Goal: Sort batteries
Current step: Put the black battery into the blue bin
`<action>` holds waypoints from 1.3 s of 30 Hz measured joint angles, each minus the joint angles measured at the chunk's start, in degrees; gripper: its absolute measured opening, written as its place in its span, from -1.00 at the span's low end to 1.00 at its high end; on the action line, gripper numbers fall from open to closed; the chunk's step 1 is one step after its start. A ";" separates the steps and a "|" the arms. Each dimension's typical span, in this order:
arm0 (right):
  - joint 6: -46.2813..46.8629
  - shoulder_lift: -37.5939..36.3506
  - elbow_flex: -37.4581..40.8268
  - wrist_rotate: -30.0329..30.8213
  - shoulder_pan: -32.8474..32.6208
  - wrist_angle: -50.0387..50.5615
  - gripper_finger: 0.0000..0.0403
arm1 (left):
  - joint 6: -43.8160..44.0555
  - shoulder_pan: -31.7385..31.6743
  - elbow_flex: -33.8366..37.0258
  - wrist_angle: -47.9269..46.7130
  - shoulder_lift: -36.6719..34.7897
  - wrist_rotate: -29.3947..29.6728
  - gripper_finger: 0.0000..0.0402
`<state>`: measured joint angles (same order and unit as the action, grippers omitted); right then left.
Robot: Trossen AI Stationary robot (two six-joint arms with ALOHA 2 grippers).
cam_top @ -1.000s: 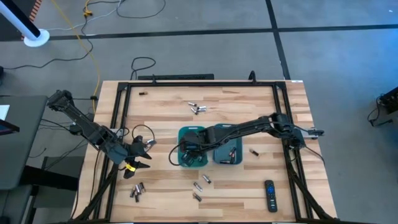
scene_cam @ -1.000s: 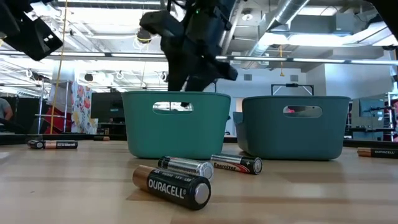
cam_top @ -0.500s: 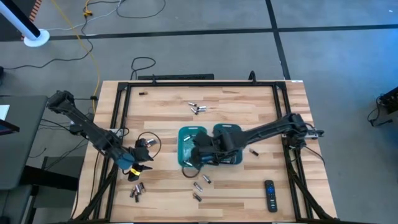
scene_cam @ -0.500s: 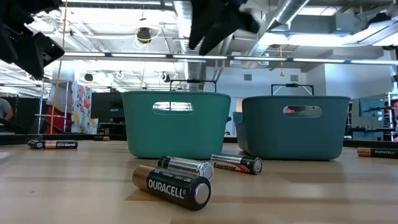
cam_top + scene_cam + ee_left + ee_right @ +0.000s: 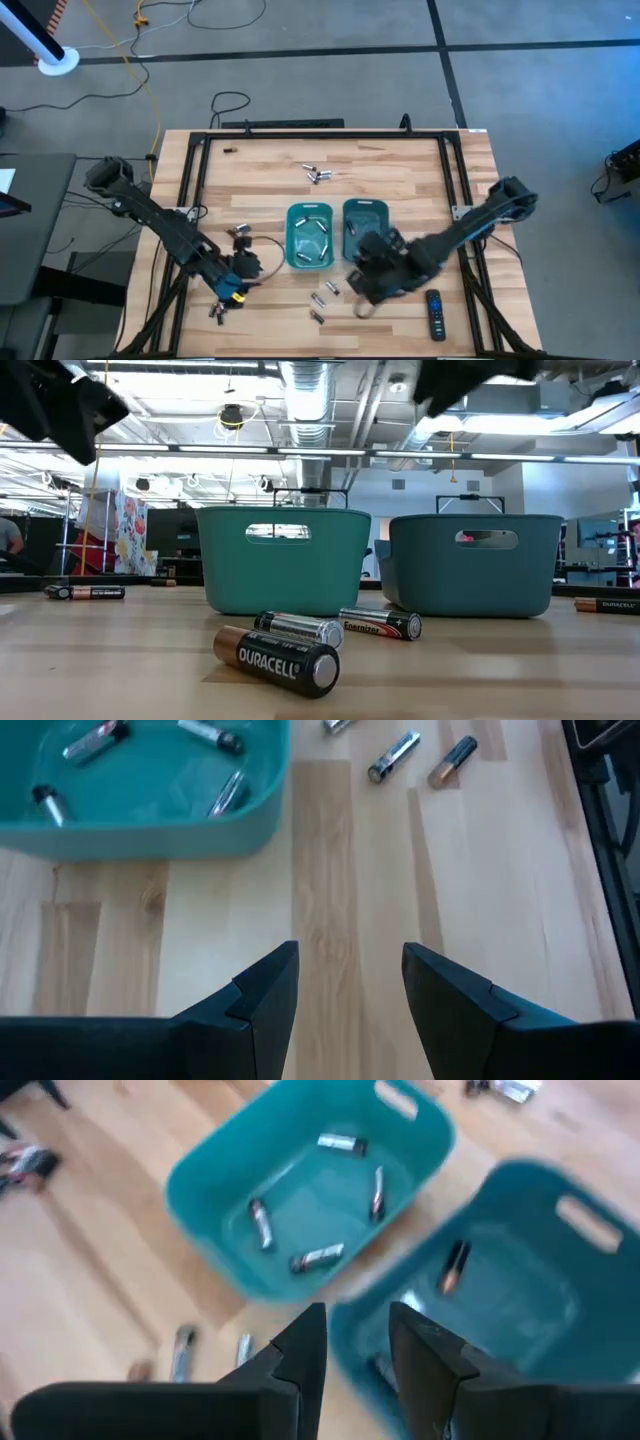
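Two teal bins side by side on the wooden table [image 5: 120,680]: left bin [image 5: 285,560], right bin [image 5: 475,565]. Three batteries in front: dark Duracell [image 5: 277,658] nearest, silvery one [image 5: 298,628] just behind it, Energizer [image 5: 380,624] beside that. More batteries far left [image 5: 85,593] and far right [image 5: 606,604]. Dark arm parts at both top corners.
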<state>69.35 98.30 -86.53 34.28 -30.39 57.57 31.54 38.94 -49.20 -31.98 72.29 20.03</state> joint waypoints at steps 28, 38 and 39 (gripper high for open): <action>43.06 -9.01 22.52 10.07 -36.26 -1.34 -0.37 | -7.88 -5.69 -37.26 0.08 41.79 -6.95 -0.14; 43.62 -9.01 22.56 10.06 -39.06 -1.56 -0.37 | -11.08 -5.66 -44.16 1.48 53.36 -11.45 -0.29; 43.50 -9.01 22.56 10.06 -39.05 -1.60 -0.37 | -11.01 -5.70 -44.30 1.53 53.94 -11.42 -0.30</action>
<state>112.85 89.30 -63.96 44.34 -69.44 55.98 20.53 33.23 -93.50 -30.45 126.23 8.61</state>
